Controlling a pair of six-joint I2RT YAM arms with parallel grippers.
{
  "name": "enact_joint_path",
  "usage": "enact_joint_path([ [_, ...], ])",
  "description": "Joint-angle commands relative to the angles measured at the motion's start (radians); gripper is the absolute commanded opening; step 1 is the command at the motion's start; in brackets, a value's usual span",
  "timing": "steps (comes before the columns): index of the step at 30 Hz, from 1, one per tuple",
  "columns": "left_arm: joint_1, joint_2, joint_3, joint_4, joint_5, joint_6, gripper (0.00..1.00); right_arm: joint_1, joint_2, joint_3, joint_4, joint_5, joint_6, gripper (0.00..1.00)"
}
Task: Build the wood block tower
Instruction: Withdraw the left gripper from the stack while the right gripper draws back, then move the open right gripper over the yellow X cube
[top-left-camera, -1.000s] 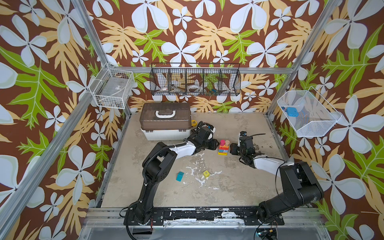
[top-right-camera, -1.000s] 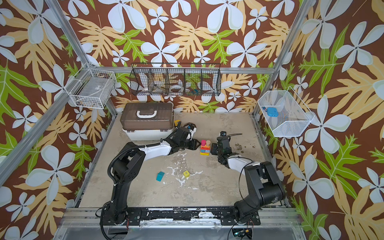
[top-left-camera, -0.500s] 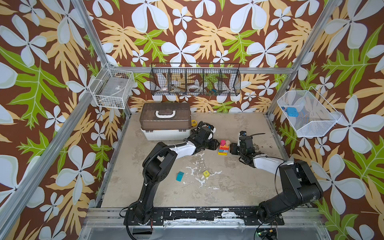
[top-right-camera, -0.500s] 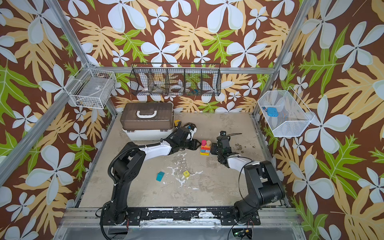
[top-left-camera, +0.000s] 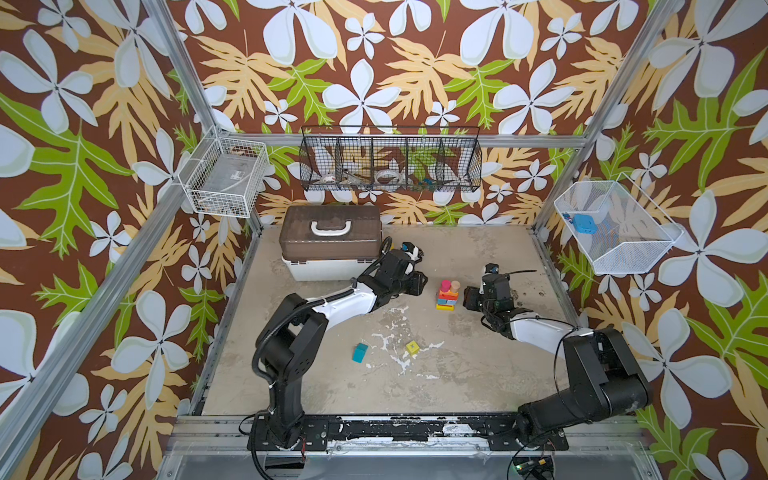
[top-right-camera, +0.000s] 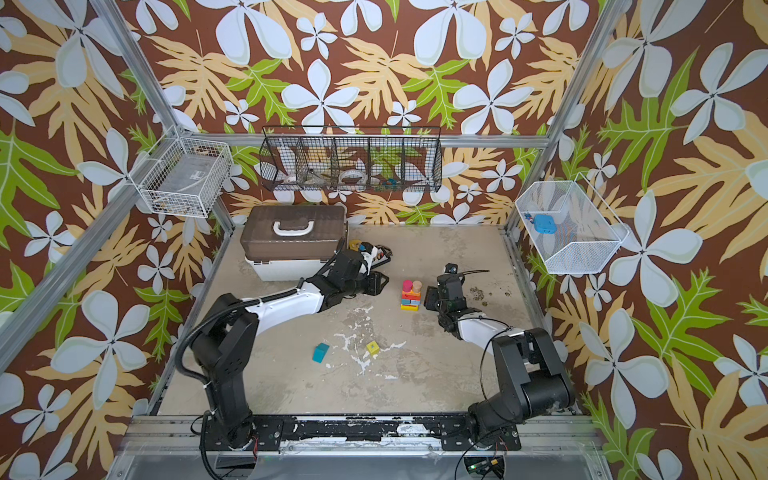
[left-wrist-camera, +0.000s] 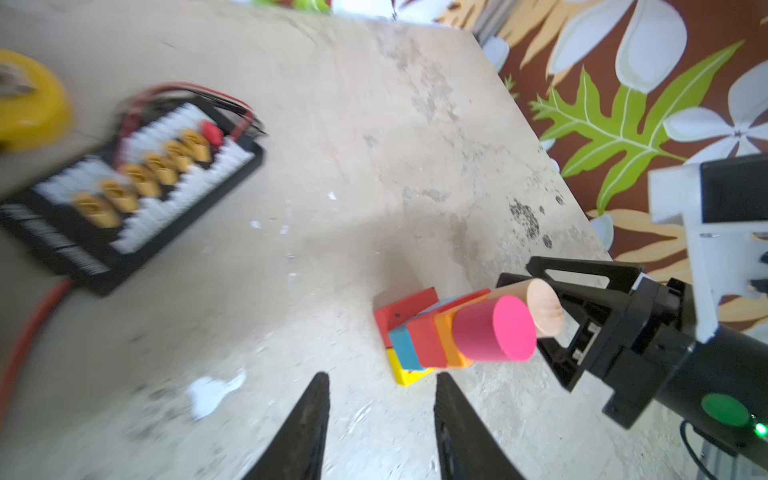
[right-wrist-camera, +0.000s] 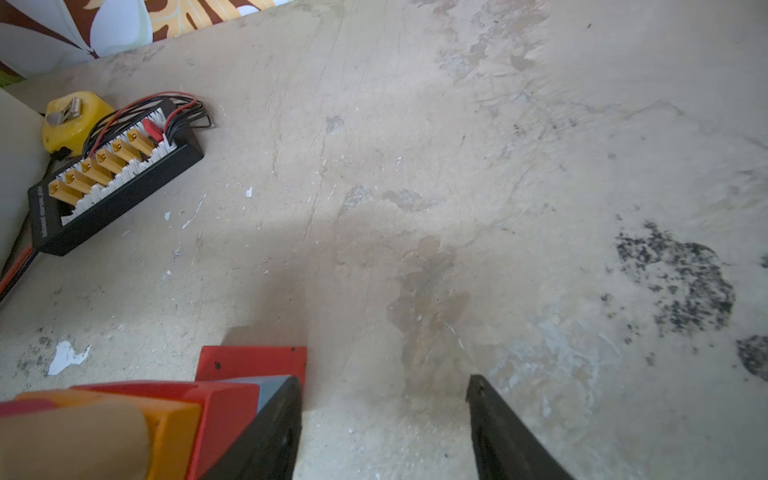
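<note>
Pink cylinder (left-wrist-camera: 494, 328) and plain-wood cylinder (left-wrist-camera: 544, 307) stand side by side on top of the tower (top-left-camera: 447, 296), which sits between your two claws. Your right gripper (right-wrist-camera: 384, 386) is spread and empty, with one finger (right-wrist-camera: 266, 432) just beside the tower. Your left gripper (left-wrist-camera: 380, 386) is parted a little, holds nothing, and is near the tower's opposite side. Draw the right claw straight back from the tower; any sideways swing would likely topple it. The teal block (top-left-camera: 360, 352) and yellow cube (top-left-camera: 412, 347) lie well apart from the tower.

Dark X on yellow-green cube (top-left-camera: 411, 347), white lettering on black connector board (right-wrist-camera: 114, 183) side, unreadable
</note>
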Motion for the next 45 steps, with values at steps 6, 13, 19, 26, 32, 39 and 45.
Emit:
enact_joint_path([
  [6, 0.019, -0.557, -0.514, 0.126, -0.458, -0.04, 0.44, -0.056, -0.112, -0.088, 0.05, 0.017, 0.066, 0.65],
  [13, 0.128, -1.055, -0.929, 0.178, -0.689, -0.078, 0.88, -0.034, -0.339, -0.214, 0.027, -0.017, 0.162, 0.69],
  [19, 0.195, -1.256, -1.1, 0.203, -0.708, -0.11, 1.0, 0.157, -0.582, -0.264, -0.058, 0.053, 0.215, 0.71],
  [26, 0.204, -1.174, -1.178, 0.356, -0.856, -0.122, 1.0, 0.548, -0.67, -0.241, -0.14, 0.189, 0.293, 0.73],
  [32, 0.204, -1.066, -1.133, 0.361, -0.845, -0.12, 1.0, 0.814, -0.468, -0.182, -0.174, 0.298, 0.323, 0.77],
  [39, 0.204, -1.086, -1.144, 0.361, -0.815, -0.12, 1.0, 0.834, -0.158, -0.089, -0.204, 0.267, 0.25, 0.76],
  [45, 0.204, -1.118, -1.165, 0.383, -0.778, -0.106, 0.99, 0.833, -0.112, -0.056, -0.211, 0.237, 0.186, 0.74],
])
